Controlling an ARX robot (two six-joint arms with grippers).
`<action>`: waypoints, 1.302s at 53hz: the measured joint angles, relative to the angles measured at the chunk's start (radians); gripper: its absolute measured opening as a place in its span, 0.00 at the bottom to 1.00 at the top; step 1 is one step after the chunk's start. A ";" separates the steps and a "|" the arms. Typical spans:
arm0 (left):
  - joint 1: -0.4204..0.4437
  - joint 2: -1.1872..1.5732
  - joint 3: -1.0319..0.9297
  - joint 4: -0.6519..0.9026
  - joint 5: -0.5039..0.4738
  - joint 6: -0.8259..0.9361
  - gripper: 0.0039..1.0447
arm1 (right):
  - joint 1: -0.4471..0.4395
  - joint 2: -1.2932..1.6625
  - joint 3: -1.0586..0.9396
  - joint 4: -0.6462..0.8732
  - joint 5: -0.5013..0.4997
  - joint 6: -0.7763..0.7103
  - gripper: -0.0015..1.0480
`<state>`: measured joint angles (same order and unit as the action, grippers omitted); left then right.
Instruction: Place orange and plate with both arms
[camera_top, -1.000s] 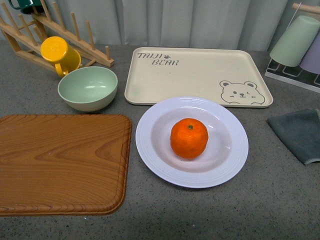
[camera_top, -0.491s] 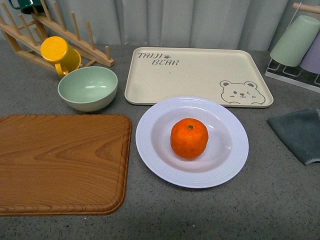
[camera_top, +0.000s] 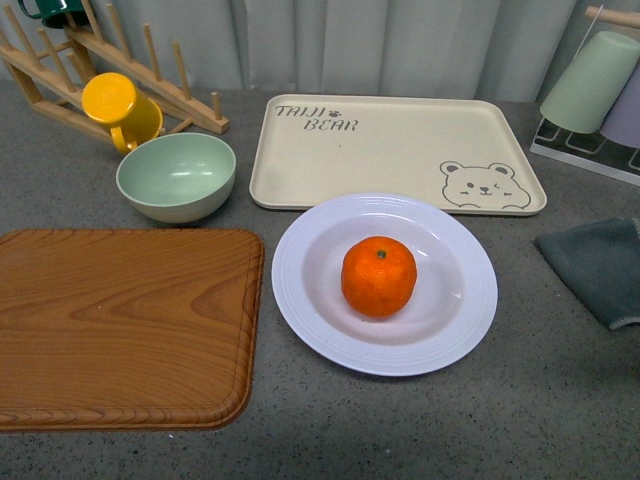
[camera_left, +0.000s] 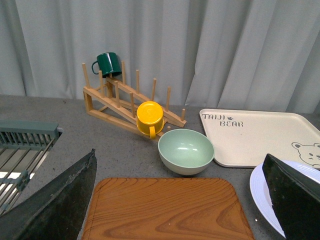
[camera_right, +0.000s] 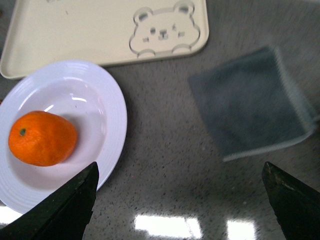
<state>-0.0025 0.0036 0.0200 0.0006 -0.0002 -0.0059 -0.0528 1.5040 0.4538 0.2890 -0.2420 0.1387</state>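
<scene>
1. Left side of the front view: a wooden board (camera_top: 120, 320) fills the lower left of the frame. Above it stand a mint-green bowl (camera_top: 176, 175) and a yellow mug (camera_top: 118, 108) hung on a wooden rack (camera_top: 60, 55). Nothing of the task lies here.
2. Left arm: it is absent from the front view. In its wrist view the left jaws stand wide apart and hold nothing, looking out over the board and bowl.
3. Centre: the plate (camera_top: 300, 300) rests flat on the grey bench (camera_top: 560, 400), just below the beige bear tray (camera_top: 390, 150) and just right of the board. The orange (camera_top: 379, 276) sits in the plate's well, stem dot up.
4. Right arm: its wrist view shows the right jaws wide and empty, high above the plate's edge and a grey cloth (camera_right: 250, 100).
5. Progress, as a judgement: the orange is already on the plate, so that pairing looks done. If the plate belongs on the tray or board, that carry is left, and neither arm has a hold on anything
</scene>
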 joint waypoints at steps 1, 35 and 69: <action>0.000 0.000 0.000 0.000 0.000 0.000 0.94 | -0.001 0.019 0.010 -0.005 -0.007 0.006 0.91; 0.000 0.000 0.000 0.000 0.000 0.000 0.94 | 0.064 0.632 0.404 -0.055 -0.396 0.435 0.91; 0.000 0.000 0.000 0.000 0.000 0.000 0.94 | 0.121 0.729 0.469 0.006 -0.417 0.558 0.59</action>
<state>-0.0025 0.0036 0.0200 0.0006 -0.0002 -0.0055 0.0681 2.2333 0.9226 0.2947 -0.6590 0.6968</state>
